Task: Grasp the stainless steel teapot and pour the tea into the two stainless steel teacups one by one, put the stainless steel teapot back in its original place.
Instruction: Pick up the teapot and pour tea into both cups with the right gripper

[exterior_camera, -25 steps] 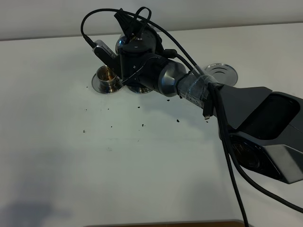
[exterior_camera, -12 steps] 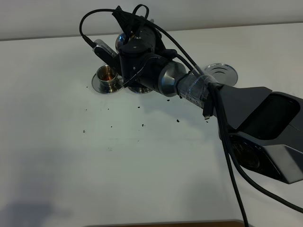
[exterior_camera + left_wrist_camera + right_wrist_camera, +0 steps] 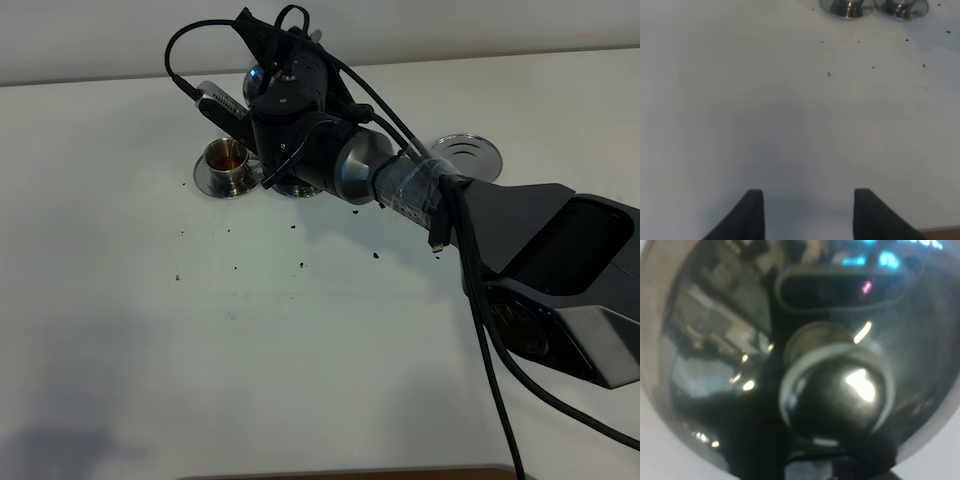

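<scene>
Two stainless steel teacups (image 3: 228,156) stand side by side directly beneath the right claw (image 3: 280,88), whose arm stretches across the worktop (image 3: 150,330) to bring the pour over them. The cup just clear of the claw shows amber tea inside. Its twin is hidden under the wrist, with only a saucer edge (image 3: 298,190) peeping out. The stainless steel teapot (image 3: 715,355) is up off the worktop and tight against the claw, so its lid knob (image 3: 837,390) and mirrored body fill the wrist view. From above only a sliver of shine shows at the claw's tip. The fingers themselves are covered, but since the pot hangs clear of any support, I judge the claw clenched on its handle. The ringed saucer (image 3: 467,152) lies bare well back along the forearm, presumably kept free for the pot's return. The left claw (image 3: 807,215) is spread, holds nothing and idles over bare worktop far short of the cups, whose saucers are cut off at the frame edge. Spout, tilt and any stream of tea cannot be made out. Dark specks (image 3: 300,265) dot the worktop.
</scene>
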Controlling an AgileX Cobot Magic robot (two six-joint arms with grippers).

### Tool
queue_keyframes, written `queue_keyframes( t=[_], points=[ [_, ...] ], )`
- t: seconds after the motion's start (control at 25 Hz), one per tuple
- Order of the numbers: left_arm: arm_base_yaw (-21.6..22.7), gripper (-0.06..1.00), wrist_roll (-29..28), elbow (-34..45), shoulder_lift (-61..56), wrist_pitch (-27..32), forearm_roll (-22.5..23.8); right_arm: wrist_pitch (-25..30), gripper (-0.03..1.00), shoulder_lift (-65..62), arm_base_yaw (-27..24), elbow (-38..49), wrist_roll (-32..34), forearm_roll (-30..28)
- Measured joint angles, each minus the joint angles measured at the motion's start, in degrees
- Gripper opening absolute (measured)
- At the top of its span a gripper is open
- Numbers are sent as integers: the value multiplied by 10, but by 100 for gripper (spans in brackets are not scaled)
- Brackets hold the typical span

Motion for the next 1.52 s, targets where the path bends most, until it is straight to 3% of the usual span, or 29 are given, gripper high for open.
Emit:
queue_keyframes(
  t=[1.52],
  points=[
    [0,47,0,0,0,0,0,-20,19,0,0,0,-2,-88]
  ],
)
